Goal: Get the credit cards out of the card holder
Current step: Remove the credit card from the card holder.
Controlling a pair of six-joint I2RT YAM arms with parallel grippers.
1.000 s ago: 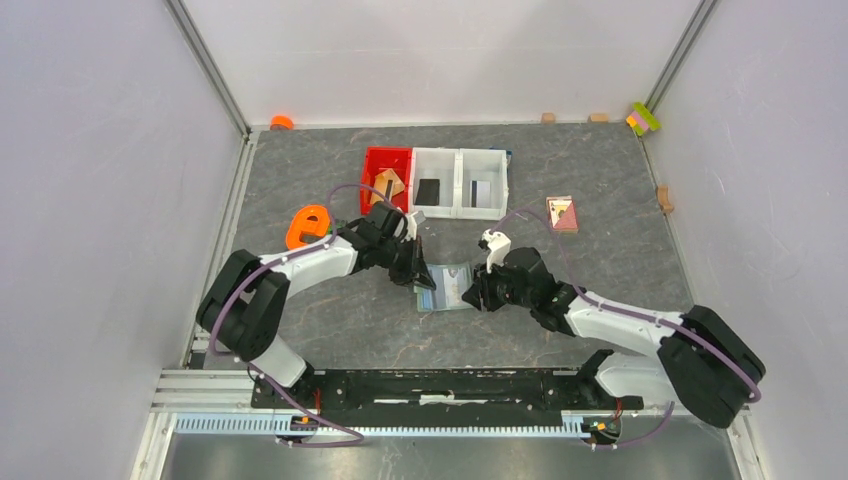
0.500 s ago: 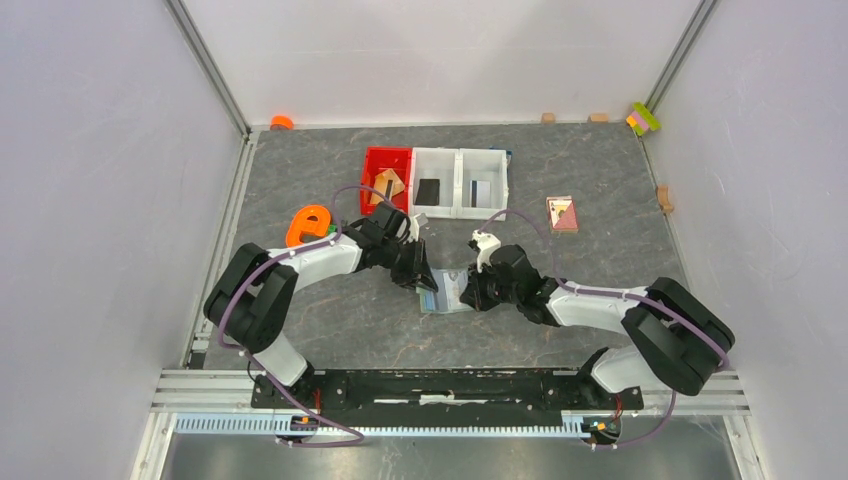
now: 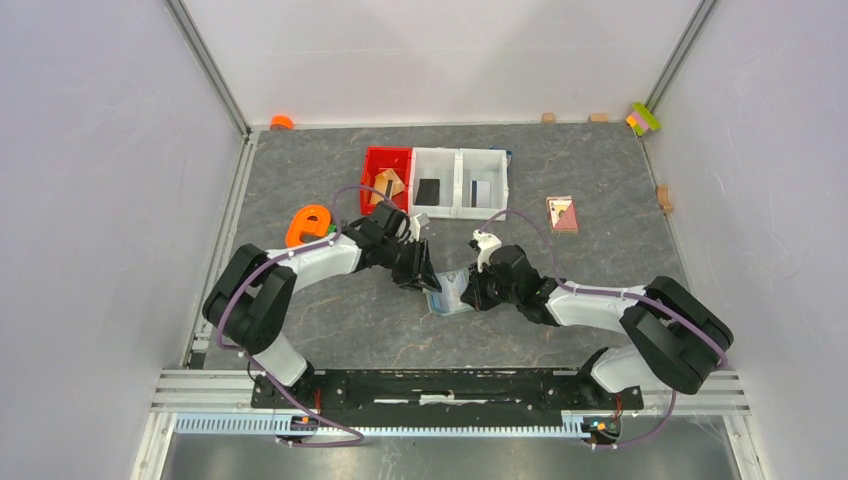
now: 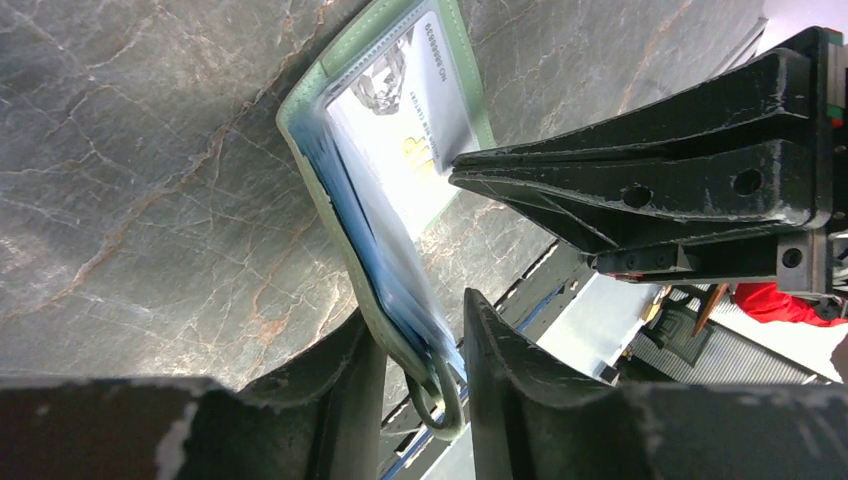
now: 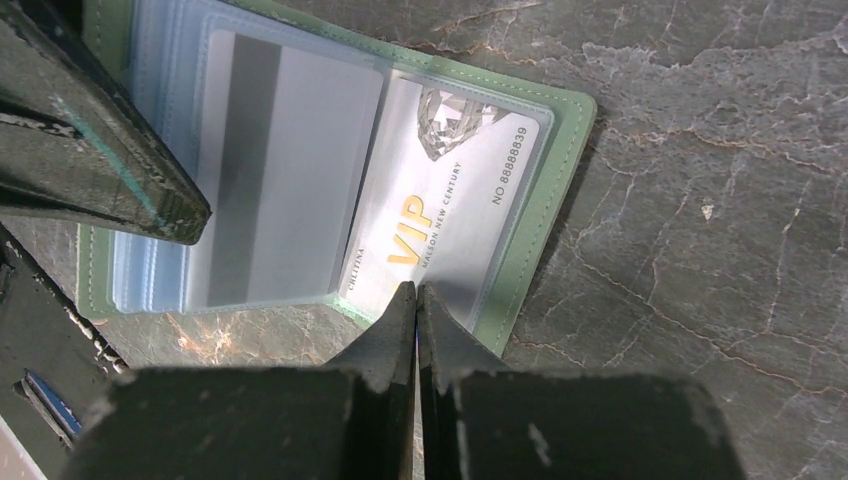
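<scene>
Sage-green card holder (image 5: 562, 140) lies open on the table (image 5: 700, 300), one leaf propped between the part-spread jaws of the left gripper (image 4: 425, 315), seemingly to expose the credit cards (image 5: 290, 170), while the right gripper (image 5: 415, 295), tips pressed together, meets the VIP card (image 5: 455, 190) at its edge.

Top cam: high, behind the rig, looks down on whole table (image 3: 600, 170). L+R wrist cams: v. close, from opposite sides, share card holder (image 5: 538, 200).
</scene>
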